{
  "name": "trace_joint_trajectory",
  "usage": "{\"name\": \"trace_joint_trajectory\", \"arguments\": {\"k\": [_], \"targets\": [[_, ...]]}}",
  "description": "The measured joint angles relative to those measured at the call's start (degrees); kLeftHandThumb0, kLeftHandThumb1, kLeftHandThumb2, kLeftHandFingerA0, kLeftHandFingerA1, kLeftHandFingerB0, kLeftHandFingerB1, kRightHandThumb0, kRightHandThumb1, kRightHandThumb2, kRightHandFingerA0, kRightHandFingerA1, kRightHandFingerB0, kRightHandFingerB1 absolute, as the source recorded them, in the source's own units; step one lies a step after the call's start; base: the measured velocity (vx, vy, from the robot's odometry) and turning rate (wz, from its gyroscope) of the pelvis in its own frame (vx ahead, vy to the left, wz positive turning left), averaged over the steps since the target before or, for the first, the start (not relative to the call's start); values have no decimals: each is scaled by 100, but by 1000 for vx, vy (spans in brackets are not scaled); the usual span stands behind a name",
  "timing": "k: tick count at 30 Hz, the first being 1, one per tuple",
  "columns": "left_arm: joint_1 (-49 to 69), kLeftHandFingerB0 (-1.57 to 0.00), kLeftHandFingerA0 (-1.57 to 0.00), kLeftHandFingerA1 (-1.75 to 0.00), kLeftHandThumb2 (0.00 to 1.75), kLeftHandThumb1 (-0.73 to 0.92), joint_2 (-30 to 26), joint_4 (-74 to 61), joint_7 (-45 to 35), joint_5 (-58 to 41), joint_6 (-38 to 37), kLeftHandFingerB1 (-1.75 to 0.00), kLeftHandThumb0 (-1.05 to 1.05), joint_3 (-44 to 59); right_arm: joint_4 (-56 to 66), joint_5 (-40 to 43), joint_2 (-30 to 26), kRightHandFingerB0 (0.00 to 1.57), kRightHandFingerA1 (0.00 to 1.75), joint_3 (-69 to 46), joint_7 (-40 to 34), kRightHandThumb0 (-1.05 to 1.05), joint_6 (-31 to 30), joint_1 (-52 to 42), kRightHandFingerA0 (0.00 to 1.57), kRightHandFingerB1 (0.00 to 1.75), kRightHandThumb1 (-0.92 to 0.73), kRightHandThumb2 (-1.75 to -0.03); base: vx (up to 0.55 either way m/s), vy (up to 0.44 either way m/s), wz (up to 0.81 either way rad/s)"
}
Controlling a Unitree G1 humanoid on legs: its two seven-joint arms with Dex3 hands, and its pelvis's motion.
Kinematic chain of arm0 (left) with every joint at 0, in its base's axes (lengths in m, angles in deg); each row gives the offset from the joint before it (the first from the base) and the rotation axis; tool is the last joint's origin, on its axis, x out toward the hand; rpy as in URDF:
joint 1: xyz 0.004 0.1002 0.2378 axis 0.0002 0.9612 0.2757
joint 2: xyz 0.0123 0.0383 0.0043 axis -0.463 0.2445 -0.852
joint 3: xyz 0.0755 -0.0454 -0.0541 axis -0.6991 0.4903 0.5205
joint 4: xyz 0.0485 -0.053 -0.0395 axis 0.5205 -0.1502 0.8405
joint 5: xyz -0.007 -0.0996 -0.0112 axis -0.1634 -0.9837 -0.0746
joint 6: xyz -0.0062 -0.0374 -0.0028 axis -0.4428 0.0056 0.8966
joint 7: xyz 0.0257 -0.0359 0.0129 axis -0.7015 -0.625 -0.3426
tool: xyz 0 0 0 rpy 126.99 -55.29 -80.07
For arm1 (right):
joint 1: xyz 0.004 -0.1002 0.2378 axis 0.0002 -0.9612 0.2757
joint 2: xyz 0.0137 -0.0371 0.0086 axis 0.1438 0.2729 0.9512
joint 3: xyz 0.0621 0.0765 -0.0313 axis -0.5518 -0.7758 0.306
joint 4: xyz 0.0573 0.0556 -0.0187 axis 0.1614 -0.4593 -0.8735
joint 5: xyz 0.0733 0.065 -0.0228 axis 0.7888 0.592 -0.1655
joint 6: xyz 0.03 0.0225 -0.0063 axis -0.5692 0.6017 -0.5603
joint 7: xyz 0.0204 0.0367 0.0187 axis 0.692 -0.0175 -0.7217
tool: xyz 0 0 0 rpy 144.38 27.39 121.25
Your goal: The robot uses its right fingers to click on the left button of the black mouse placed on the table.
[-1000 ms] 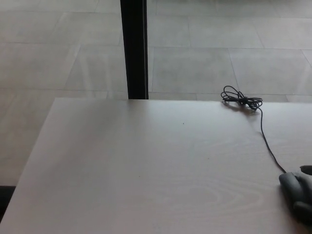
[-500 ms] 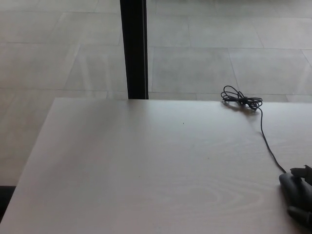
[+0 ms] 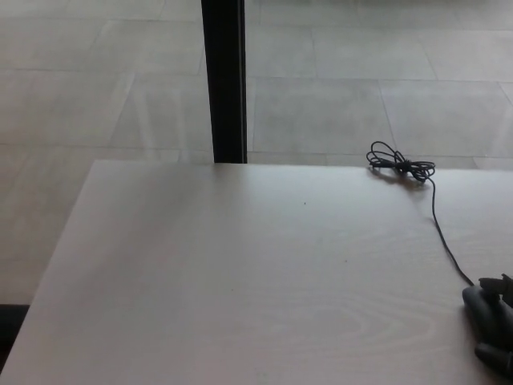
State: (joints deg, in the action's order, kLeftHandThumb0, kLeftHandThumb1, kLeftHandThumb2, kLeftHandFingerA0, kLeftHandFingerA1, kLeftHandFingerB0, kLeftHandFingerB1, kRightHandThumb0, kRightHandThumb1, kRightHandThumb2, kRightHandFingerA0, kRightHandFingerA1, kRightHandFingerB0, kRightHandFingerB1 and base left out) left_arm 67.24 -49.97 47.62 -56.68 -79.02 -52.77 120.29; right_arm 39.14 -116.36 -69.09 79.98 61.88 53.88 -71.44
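On the left we see only bare table [image 3: 200,281], pale wood grain running to the near edge, and no sign of our left hand anywhere in the head view. Beyond the far edge a black post [image 3: 224,80] stands on the tiled floor.

Moving right, a bundled coil of cable [image 3: 399,166] lies near the far edge, and a single strand runs from it down toward the lower right corner. There it meets the mouse [image 3: 474,301], which sits at the very right border of the picture, its front end pointing up the table toward the cable and most of its body cut off by the frame.

Our right hand [image 3: 497,325] shows at that same corner as dark shapes over and beside the mouse. So little of it is in frame that we cannot tell whether it is spread, curled or pressing.

We judge the click is at hand or just starting. To do it well, we want one fingertip on the front left half of the shell, just beside where the cable enters. We press straight down and lightly, since a sideways push could slide the mouse on this smooth top, then lift cleanly.
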Motion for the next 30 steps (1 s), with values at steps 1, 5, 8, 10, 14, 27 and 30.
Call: {"name": "trace_joint_trajectory", "arguments": {"k": [1, 5, 8, 10, 14, 27, 30], "targets": [[-2, -48, -58, -67, 81, 92, 0, 0, -1, -3, 0, -48, -90, 5, -14, -9, -12, 31, 52, 3, -11, -77, 11, 0, 19, 48, -68, -99, 0, 0, 0], [-40, -46, -53, -66, 83, 92, 0, 9, 2, -15, 0, -48, -94, 8, -10, -263, -155, 45, 44, 236, -135, -77, -60, 26, 32, 35, -85, -66, 0, 0, 0], [-66, -47, -50, -61, 80, 92, 0, 12, 3, -14, 1, -48, -91, -1, 28, -477, -257, 39, 44, 464, -255, -84, -130, 54, 26, 35, -80, -73, 0, 0, 0], [-83, -46, -47, -60, 81, 92, 0, 12, 3, -12, 1, -47, -90, -15, 84, -628, -321, 37, 49, 640, -328, -73, -216, 88, 14, 53, -67, -110, 0, 0, 0], [-104, -49, -54, -59, 82, 92, 0, 12, 3, -9, 1, -45, -91, -53, 169, -870, -406, 41, 44, 920, -462, -80, -367, 120, 27, 33, -88, -67, 0, 0, 0], [-124, -52, -56, -65, 81, 92, 0, 11, 8, -21, 1, -51, -94, -58, 282, -1699, -720, 44, 49, 1817, -892, -76, -1048, 158, 26, 35, -85, -66, 0, 0, 0], [-125, -47, -49, -62, 80, 92, -4, 0, 5, -27, 1, -49, -91, -39, 206, -1899, -792, 44, 51, 1996, -1020, -79, -1231, 137, 25, 35, -88, -67, 0, 0, 0]]}}
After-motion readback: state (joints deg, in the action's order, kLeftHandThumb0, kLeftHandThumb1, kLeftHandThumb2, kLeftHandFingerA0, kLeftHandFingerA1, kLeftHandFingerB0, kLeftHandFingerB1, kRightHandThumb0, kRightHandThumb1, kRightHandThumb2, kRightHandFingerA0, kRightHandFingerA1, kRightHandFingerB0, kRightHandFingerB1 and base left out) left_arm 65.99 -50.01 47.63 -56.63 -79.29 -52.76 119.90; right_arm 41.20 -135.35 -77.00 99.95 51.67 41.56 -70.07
